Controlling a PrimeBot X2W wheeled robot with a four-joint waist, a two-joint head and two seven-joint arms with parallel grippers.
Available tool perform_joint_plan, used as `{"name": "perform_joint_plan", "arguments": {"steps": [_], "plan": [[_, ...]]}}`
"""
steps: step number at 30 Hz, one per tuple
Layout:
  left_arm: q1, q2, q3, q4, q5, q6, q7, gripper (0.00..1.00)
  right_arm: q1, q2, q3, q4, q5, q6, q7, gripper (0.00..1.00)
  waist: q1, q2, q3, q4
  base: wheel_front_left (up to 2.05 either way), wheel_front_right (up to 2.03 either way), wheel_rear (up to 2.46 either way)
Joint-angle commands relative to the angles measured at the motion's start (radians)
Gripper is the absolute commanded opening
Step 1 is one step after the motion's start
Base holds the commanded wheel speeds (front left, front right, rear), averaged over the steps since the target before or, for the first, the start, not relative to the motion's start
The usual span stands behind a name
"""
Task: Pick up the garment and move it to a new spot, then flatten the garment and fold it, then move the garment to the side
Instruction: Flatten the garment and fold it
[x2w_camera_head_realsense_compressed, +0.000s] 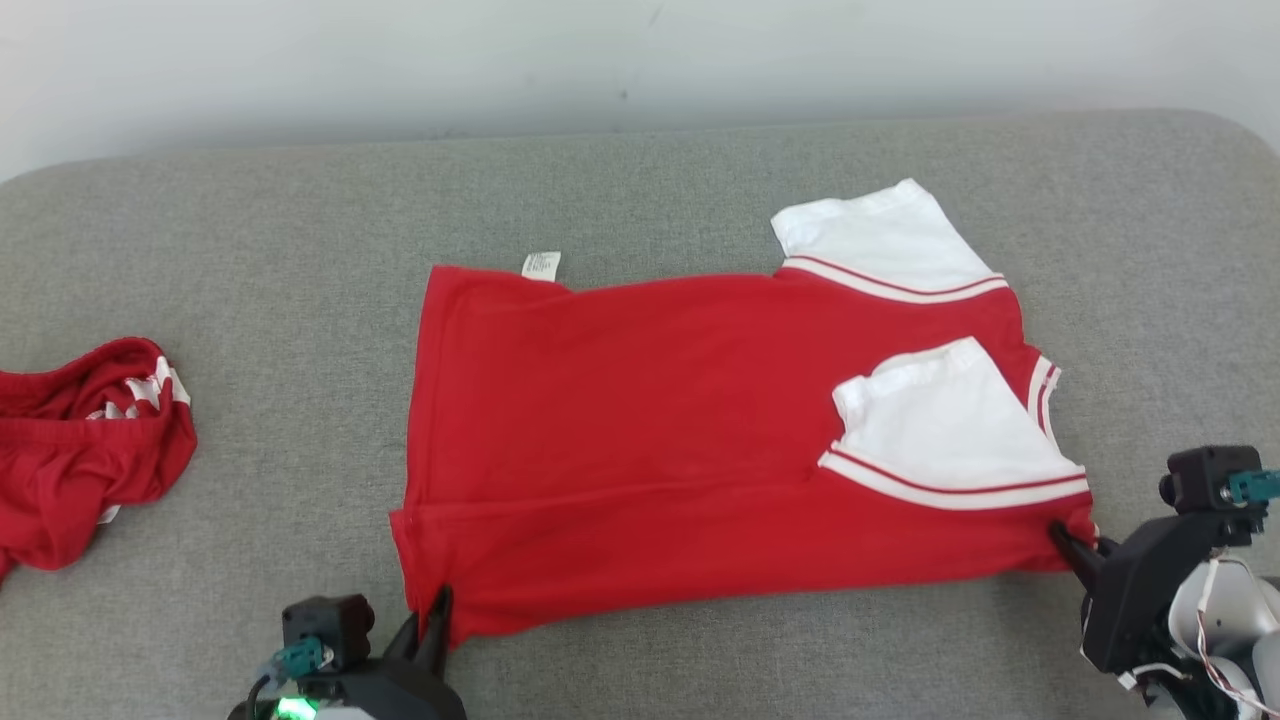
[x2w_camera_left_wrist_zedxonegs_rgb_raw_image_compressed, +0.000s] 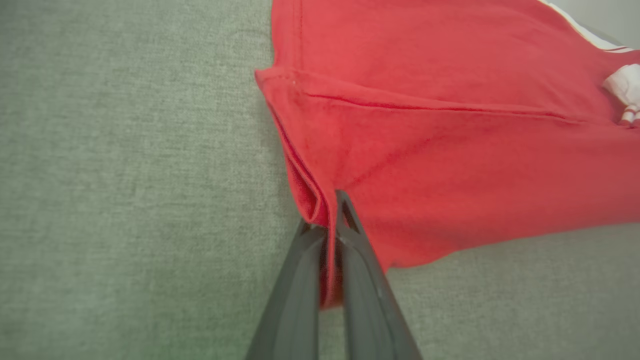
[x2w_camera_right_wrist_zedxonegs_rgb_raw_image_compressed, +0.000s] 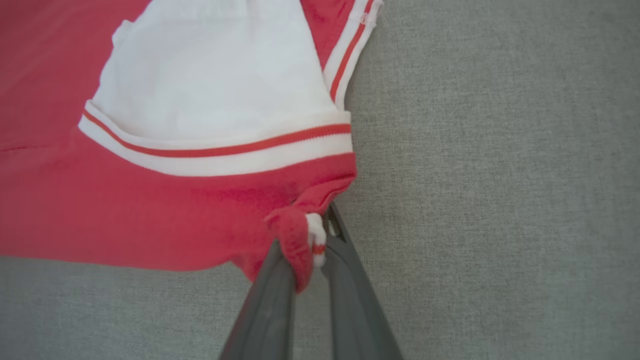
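A red shirt (x2w_camera_head_realsense_compressed: 640, 430) with white sleeves trimmed in red stripes lies spread on the grey cushion, hem to the left and sleeves to the right. My left gripper (x2w_camera_head_realsense_compressed: 432, 612) is shut on the near hem corner; the left wrist view shows the red cloth (x2w_camera_left_wrist_zedxonegs_rgb_raw_image_compressed: 425, 165) pinched between my dark fingers (x2w_camera_left_wrist_zedxonegs_rgb_raw_image_compressed: 360, 255) at the left gripper (x2w_camera_left_wrist_zedxonegs_rgb_raw_image_compressed: 330, 220). My right gripper (x2w_camera_head_realsense_compressed: 1062, 540) is shut on the near shoulder corner, below the folded white sleeve (x2w_camera_head_realsense_compressed: 945, 420). In the right wrist view, bunched red and white fabric (x2w_camera_right_wrist_zedxonegs_rgb_raw_image_compressed: 300, 235) sits in the right gripper (x2w_camera_right_wrist_zedxonegs_rgb_raw_image_compressed: 312, 240).
Another crumpled red garment (x2w_camera_head_realsense_compressed: 85, 450) with white trim lies at the cushion's left edge. The grey cushion (x2w_camera_head_realsense_compressed: 640, 190) extends back to a pale wall (x2w_camera_head_realsense_compressed: 640, 50). A white care label (x2w_camera_head_realsense_compressed: 541, 265) sticks out at the shirt's far hem.
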Motion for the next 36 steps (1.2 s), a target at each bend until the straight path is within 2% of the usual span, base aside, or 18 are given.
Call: {"name": "perform_joint_plan", "arguments": {"steps": [1,6,7,8,9,10,11,20,25,31,36], "plan": [[0.024,0.012,0.003,-0.011,-0.006,0.009,0.005,0.00,0.022,0.004,-0.014,-0.007,-0.011,0.000,0.006,0.00,0.0000,0.0000,-0.004,0.002,0.00,0.00,0.00],[0.070,0.023,-0.004,-0.049,-0.014,0.019,0.022,0.00,0.086,0.039,-0.052,-0.035,-0.022,0.000,0.046,0.00,0.0000,0.0000,-0.016,0.006,0.00,0.00,0.00],[0.077,0.024,-0.005,-0.052,-0.014,0.020,0.022,0.05,0.097,0.042,-0.057,-0.043,-0.026,0.000,0.052,0.00,0.0000,0.0000,-0.019,0.008,0.00,0.00,0.00],[0.082,0.025,-0.005,-0.054,-0.014,0.024,0.022,0.26,0.105,0.047,-0.064,-0.051,-0.031,0.000,0.055,0.00,0.0000,0.0000,-0.020,0.008,0.00,0.00,0.00],[0.084,0.027,-0.005,-0.055,-0.013,0.028,0.020,0.81,0.113,0.051,-0.070,-0.057,-0.034,0.000,0.056,0.00,0.0000,0.0000,-0.023,0.008,0.00,0.00,0.00],[0.086,0.028,-0.005,-0.055,-0.012,0.028,0.017,1.00,0.121,0.056,-0.074,-0.063,-0.042,0.000,0.057,0.07,0.0000,0.0000,-0.025,0.007,0.00,0.00,0.00],[0.088,0.029,-0.005,-0.056,-0.012,0.030,0.016,1.00,0.128,0.061,-0.077,-0.067,-0.049,0.000,0.057,1.00,0.0000,0.0000,-0.028,0.007,0.00,0.00,0.00],[0.071,0.056,0.004,-0.084,0.007,0.053,0.007,1.00,0.104,0.078,-0.112,-0.105,-0.085,0.000,0.026,1.00,0.0000,0.0000,-0.046,0.008,0.00,0.00,0.00],[0.022,0.074,0.009,-0.107,0.017,0.050,0.020,1.00,0.065,0.065,-0.123,-0.127,-0.102,0.000,0.041,1.00,0.0000,0.0000,-0.044,0.012,0.00,0.00,0.00],[-0.137,0.090,0.004,-0.081,0.020,0.009,0.087,1.00,-0.086,0.035,-0.087,-0.116,-0.108,0.000,0.063,1.00,0.0000,0.0000,-0.006,0.016,0.00,0.00,0.00],[-0.331,0.080,0.000,0.031,0.018,-0.047,0.136,1.00,-0.292,0.031,-0.023,-0.019,-0.088,0.000,0.055,1.00,0.0000,0.0000,0.055,0.016,0.00,0.00,0.00]]}}
